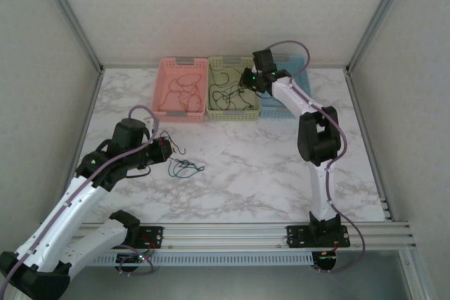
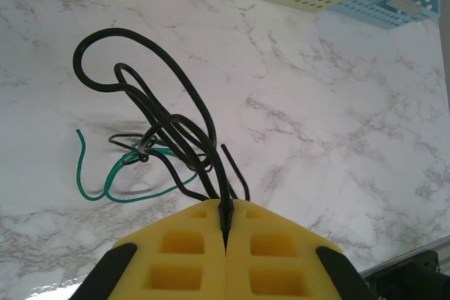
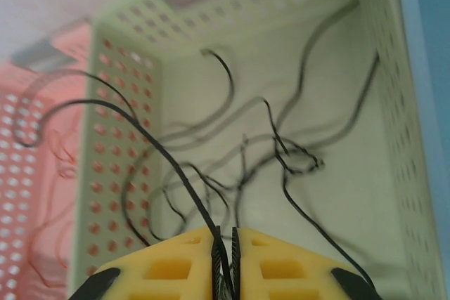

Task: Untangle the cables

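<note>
Above the white marble-patterned table (image 1: pixel 267 166), the left yellow-padded gripper (image 2: pixel 225 224) clamps and the right yellow-padded gripper (image 3: pixel 226 244) lets go of thin black cables (image 2: pixel 184 142), probably limp and light, best held near free ends.

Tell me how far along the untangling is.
Not done yet: red cables lie in the pink basket, black cables in the green basket. In hand: the right gripper is letting go of one black strand over the green basket; the left gripper grips a black cable knotted with a green cable on the table. Left: that knot.
</note>
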